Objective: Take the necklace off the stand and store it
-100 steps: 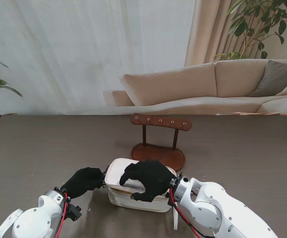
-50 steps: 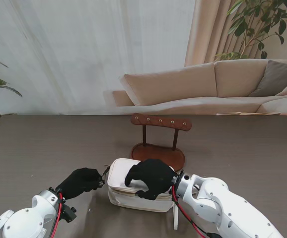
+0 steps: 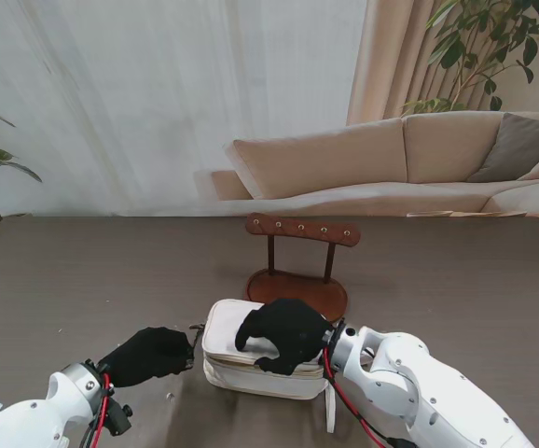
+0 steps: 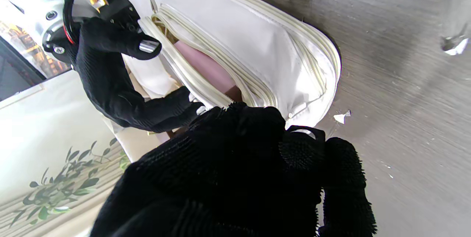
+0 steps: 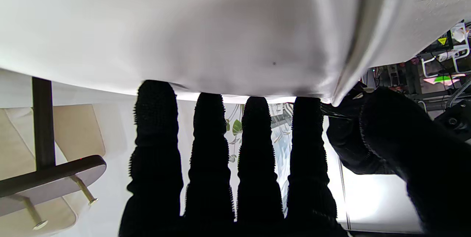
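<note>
Necklace is nowhere to be seen in any view: the pegs on the wooden stand (image 3: 299,269) hang bare, so it is most likely already inside the white zip case (image 3: 251,359), though nothing shows it there.

Nearest to me, close to the table's (image 3: 55,280) near edge, the left hand (image 3: 148,355) sits curled at the case's left end, its fingertips bunched around what looks like the dark zipper pull (image 3: 196,329); whether it truly pinches the pull I cannot tell. Just beyond it, the right hand (image 3: 283,334) lies palm-down on the lid, fingers (image 5: 208,148) spread apart and pressing the white cover flat.

The left wrist view shows the zip seam gaping, with a pink lining (image 4: 208,69) showing in the gap, so the case is not closed. No contents can be made out through the opening.

The step in hand appears to be closing the case. The next move calls for drawing the zipper along its track while the right hand pins the lid down.

Farthest off, mid-table, the stand is upright behind the case.
</note>
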